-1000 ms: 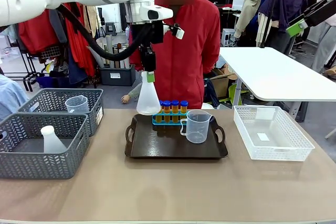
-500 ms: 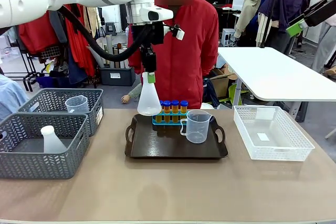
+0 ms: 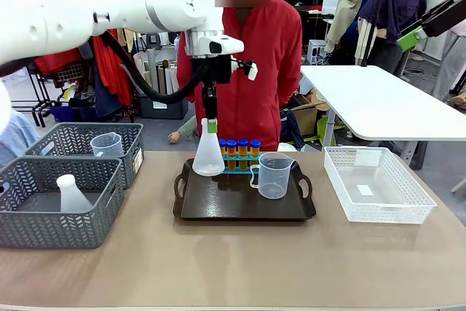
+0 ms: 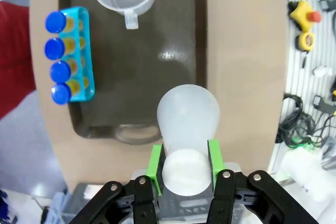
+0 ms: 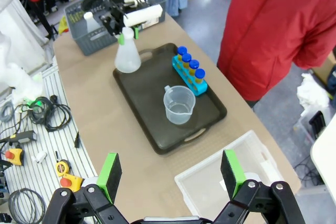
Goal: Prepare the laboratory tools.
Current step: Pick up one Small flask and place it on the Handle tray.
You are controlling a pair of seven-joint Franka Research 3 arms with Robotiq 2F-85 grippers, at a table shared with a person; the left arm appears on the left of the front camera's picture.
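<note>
While L gripper [image 3: 210, 123] clamps flask [image 3: 208, 154], tray [image 3: 244, 211] centre's free.

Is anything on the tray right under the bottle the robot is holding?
No, nothing visible. The left gripper holds the conical flask by its neck over a bare part of the tray. The tube rack and the measuring beaker stand off to the side.

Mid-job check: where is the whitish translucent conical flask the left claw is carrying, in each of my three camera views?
Front view: the whitish translucent conical flask hangs at centre, over the dark tray's left end.
Left wrist view: lower centre, neck between the green pads.
Right wrist view: upper left, at the tray's far corner.
Shared landmark: the blue rack of blue-capped orange tubes, beside the flask.
</note>
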